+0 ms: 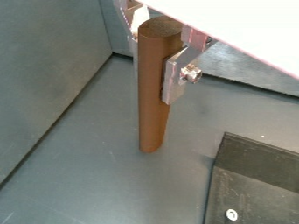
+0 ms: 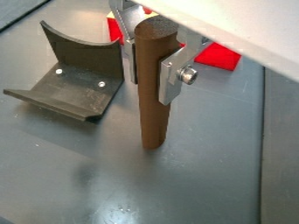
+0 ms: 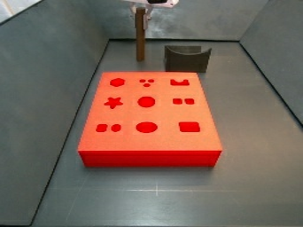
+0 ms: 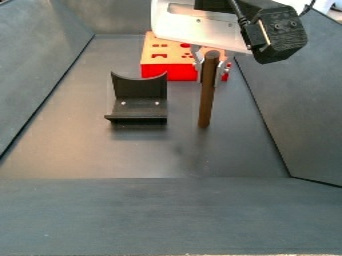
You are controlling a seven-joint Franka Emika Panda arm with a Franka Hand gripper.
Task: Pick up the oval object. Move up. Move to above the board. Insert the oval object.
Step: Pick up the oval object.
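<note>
Board (image 3: 149,115) nearest, oval object (image 3: 140,37) upright at the far end in my gripper (image 3: 148,5).
Left to right at the far end: oval object, pinched near its top by my silver fingers (image 2: 176,74), standing on the floor; dark grey holder (image 3: 186,58) just right, apart from it.

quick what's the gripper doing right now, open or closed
Gripper: jaws closed on the upright oval object, beside the holder.
</note>
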